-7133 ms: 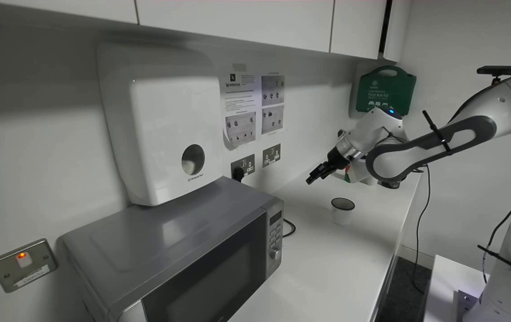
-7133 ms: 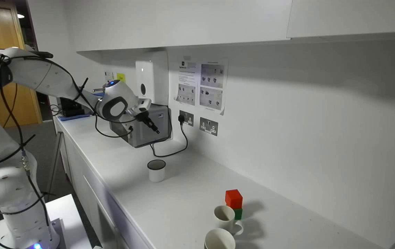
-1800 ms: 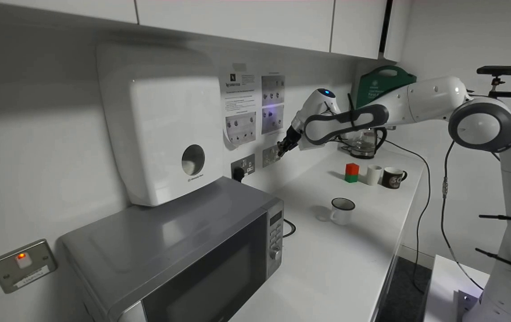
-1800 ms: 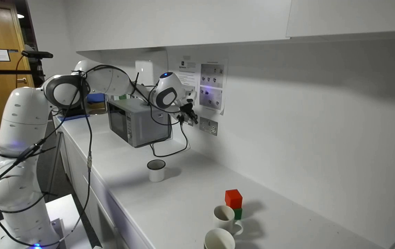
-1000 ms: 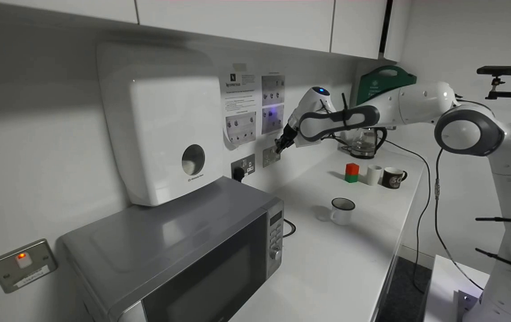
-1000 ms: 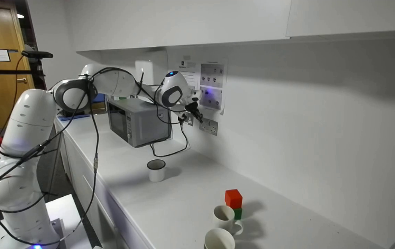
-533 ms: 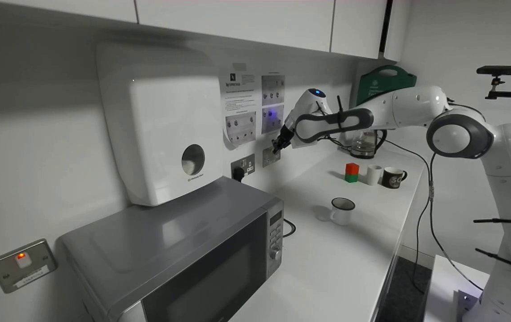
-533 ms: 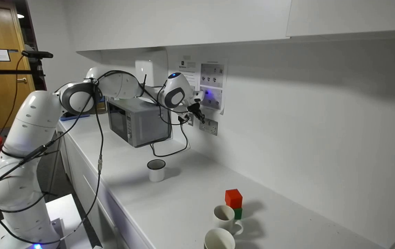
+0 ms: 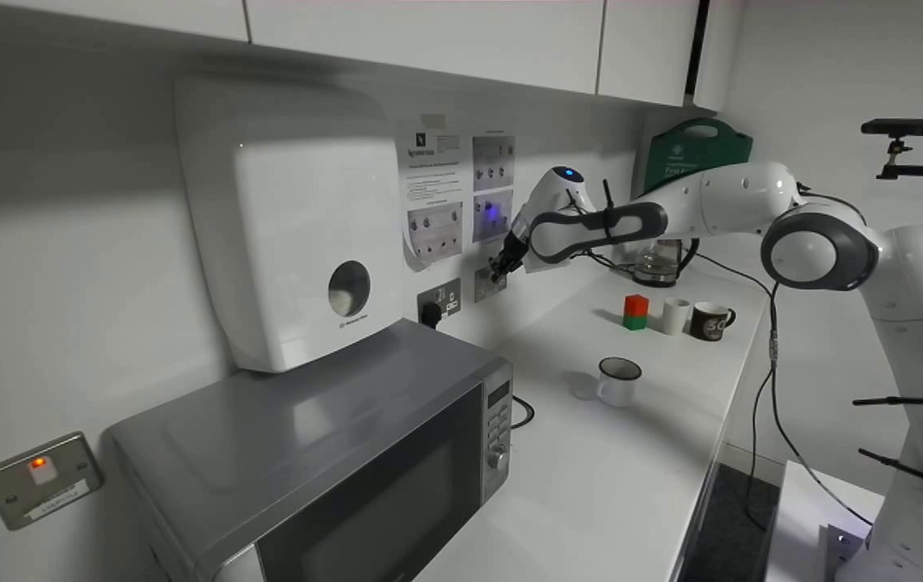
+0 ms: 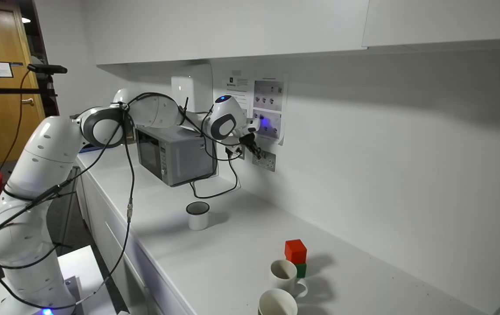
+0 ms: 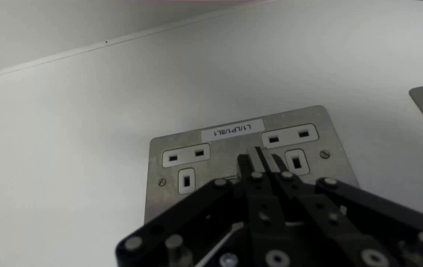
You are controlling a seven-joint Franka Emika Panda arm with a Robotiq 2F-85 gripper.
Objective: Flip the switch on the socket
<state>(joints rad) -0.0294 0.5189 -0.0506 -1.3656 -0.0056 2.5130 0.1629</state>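
Observation:
The socket is a grey metal double plate on the wall, with white inserts and a label; its plate shows in the wrist view (image 11: pixel 219 159) and in both exterior views, as a small socket (image 9: pixel 486 294) partly behind the fingers and as the same socket (image 10: pixel 265 162) beside them. Over its middle lies my gripper (image 11: pixel 259 148), jaws together, nothing between them. The gripper (image 9: pixel 495 273) points down toward the wall from the robot's side. Whether the fingertips touch the plate, I cannot tell. The switch is hidden behind the fingers; a light edge shows just left of them.
Beside it on the wall is another socket (image 9: pixel 450 296) with a black plug in it. A microwave (image 9: pixel 300 396) stands on the counter below, under a white dispenser (image 9: pixel 292 218). An enamel mug (image 9: pixel 618 384), stacked red and green blocks (image 9: pixel 635 312) and more mugs stand on the counter.
Over the last second my gripper has shifted slightly down and closer to the socket plate; its jaws, open earlier, are now shut. Several seconds earlier it was well out from the wall, over the counter.

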